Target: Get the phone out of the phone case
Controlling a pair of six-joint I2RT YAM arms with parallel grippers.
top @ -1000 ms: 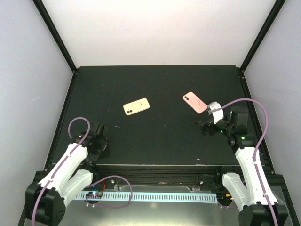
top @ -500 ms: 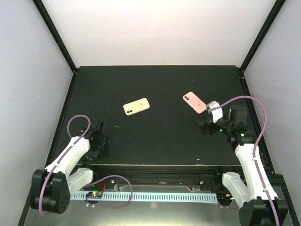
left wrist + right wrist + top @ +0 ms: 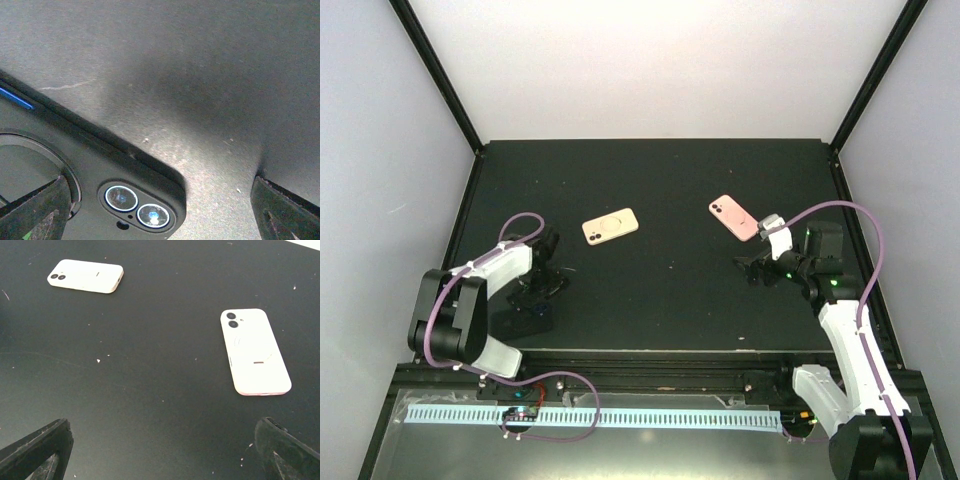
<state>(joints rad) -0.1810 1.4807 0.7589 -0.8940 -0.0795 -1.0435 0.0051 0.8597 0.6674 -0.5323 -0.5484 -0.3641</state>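
Observation:
A phone in a black case point(image 3: 100, 190) lies face down, with two camera lenses and a blue side button showing. In the top view it is a dark slab point(image 3: 523, 320) near the front left of the table. My left gripper point(image 3: 160, 205) is open and hovers close over the phone's camera corner, one finger on each side; in the top view it point(image 3: 537, 290) is just beyond the phone. My right gripper point(image 3: 162, 440) is open and empty, low over the mat point(image 3: 753, 270). It points at bare mat beside a pink phone point(image 3: 255, 352).
A cream phone point(image 3: 610, 226) lies mid-table, also in the right wrist view point(image 3: 86, 276). The pink phone point(image 3: 734, 218) lies at the right. The black mat point(image 3: 660, 180) is bounded by a frame and white walls.
My left arm has swung up from the near left edge and turned inward, bringing its gripper over the black-cased phone. The right arm has barely moved.

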